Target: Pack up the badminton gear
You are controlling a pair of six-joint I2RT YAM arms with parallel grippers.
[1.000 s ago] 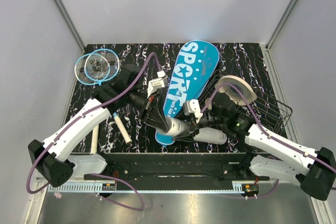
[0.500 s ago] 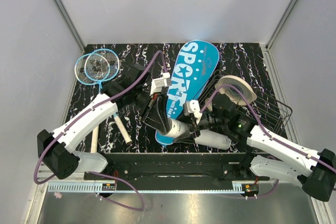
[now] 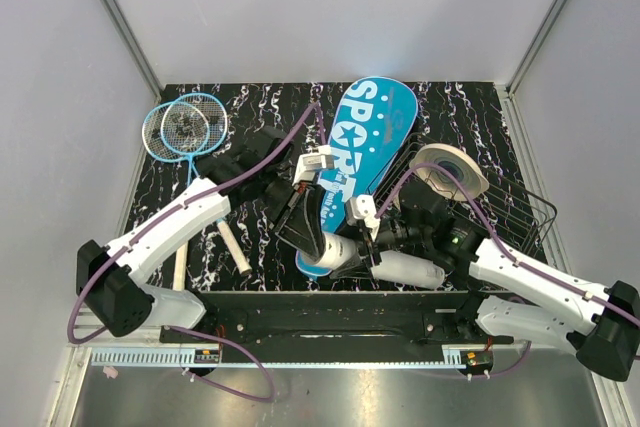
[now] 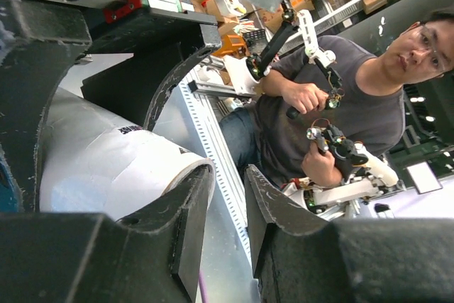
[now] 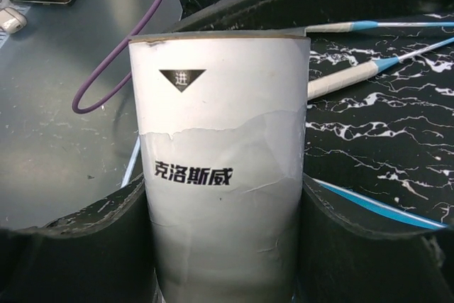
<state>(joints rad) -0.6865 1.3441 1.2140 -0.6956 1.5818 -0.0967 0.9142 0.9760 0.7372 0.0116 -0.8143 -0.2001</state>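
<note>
My right gripper (image 3: 368,243) is shut on the long white tube (image 3: 405,267) and holds it nearly level near the table's front edge; in the right wrist view (image 5: 227,196) its fingers clamp the tube (image 5: 223,125) on both sides. My left gripper (image 3: 316,235) is at the tube's open left end. In the left wrist view (image 4: 228,175) its fingers stand slightly apart with nothing between them, and the tube (image 4: 106,161) lies against the outside of one finger. The blue SPORT cover (image 3: 365,142) lies behind them. Two light-blue rackets (image 3: 185,127) lie at the far left.
A black wire basket (image 3: 515,209) stands at the right with a round woven disc (image 3: 450,165) at its far end. The racket handles (image 3: 236,249) reach toward the front left and also show in the right wrist view (image 5: 347,76). Small dark things lie on the racket heads.
My left gripper has opened slightly at the tube's open end. My right gripper has shifted the tube slightly toward the front edge.
</note>
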